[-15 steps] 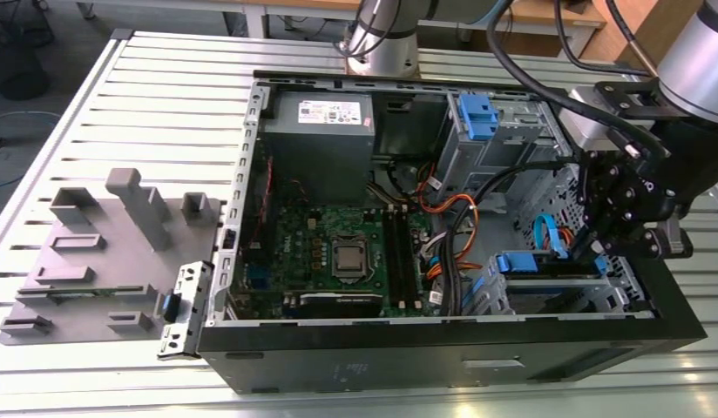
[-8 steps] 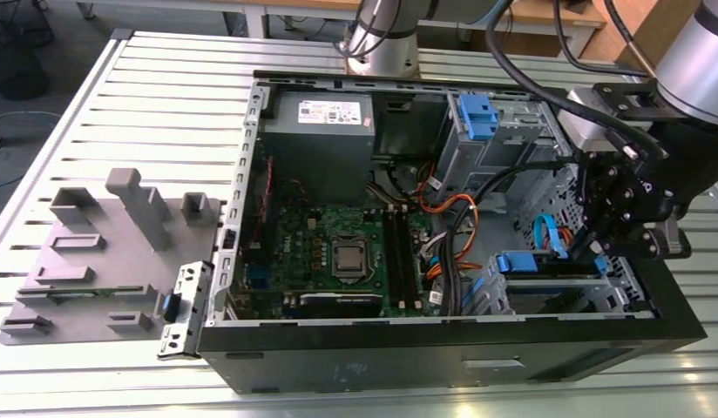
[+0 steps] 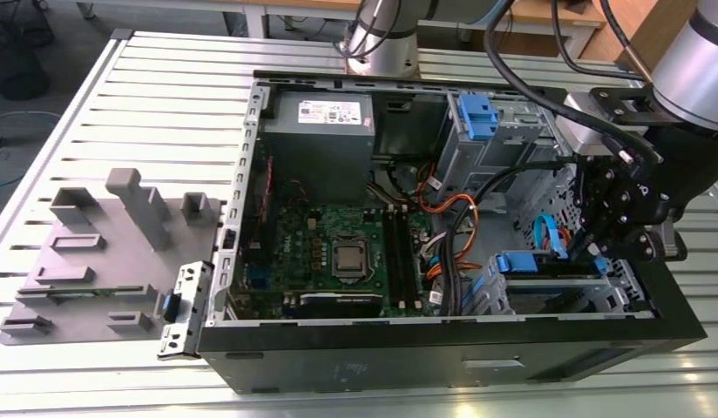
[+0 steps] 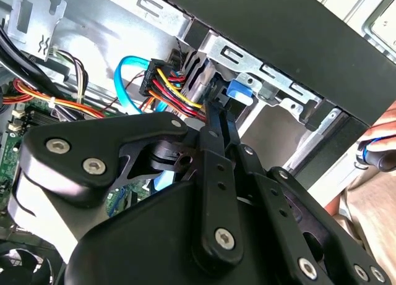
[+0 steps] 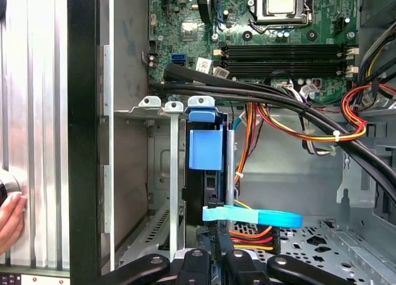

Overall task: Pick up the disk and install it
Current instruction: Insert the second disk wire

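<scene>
The install step is in hand: the disk (image 5: 205,150), edge-on in its blue bracket, stands in the drive bay (image 5: 162,174) at the near corner of the computer case (image 3: 452,348), on the exterior view's right. The gripper (image 4: 215,112) reaches into that bay with its fingers brought together at the disk's cabled end. The disk looks largely seated, so finishing probably calls for a straight, gentle push along the rails, clear of the blue data cable (image 5: 260,217) and the power wires (image 4: 176,87)

A ribbed metal table (image 3: 161,87) carries an open computer case (image 3: 452,353). A grey moulded fixture (image 3: 104,252) lies just beside the case.
</scene>
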Tool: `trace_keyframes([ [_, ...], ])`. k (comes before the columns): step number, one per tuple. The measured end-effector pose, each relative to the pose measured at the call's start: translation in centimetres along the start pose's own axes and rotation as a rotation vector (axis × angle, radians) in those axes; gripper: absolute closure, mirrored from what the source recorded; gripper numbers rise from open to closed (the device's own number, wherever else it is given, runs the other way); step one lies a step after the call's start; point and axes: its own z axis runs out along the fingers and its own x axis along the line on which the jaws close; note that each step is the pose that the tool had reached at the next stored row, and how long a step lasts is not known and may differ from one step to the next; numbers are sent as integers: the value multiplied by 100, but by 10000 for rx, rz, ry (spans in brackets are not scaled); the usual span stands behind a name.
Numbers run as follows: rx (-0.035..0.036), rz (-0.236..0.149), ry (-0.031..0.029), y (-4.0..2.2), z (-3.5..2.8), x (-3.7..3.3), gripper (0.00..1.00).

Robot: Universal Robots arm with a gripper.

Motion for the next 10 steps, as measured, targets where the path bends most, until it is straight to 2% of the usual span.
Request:
trace_keyframes([
  [10,1,0,0,1,25,-2,84],
])
